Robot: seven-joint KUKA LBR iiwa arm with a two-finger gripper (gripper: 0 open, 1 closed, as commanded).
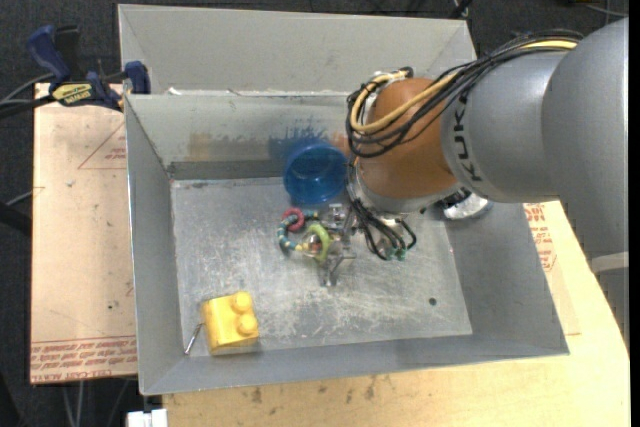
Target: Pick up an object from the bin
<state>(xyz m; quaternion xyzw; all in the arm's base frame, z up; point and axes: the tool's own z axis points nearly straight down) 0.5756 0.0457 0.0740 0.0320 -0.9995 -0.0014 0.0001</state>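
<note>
Your gripper (335, 260) sits low over the middle of the bin (150, 215), its tip down at the floor. Under the orange wrist cover (400, 140) you cannot tell whether it is apart or together. Right against it, on the view's left side, lies a small tangle of red, green and yellow pieces (303, 237), the likeliest target. Whether it is gripped cannot be made out. Just behind that, toward the far wall, stands a blue cup (315, 173). A yellow block (230, 323) lies well apart, near the front corner on the view's left. You appear to be at the grasp itself. The next move calls for a firm close on the tangle, then a straight lift clear of the cup.
</note>
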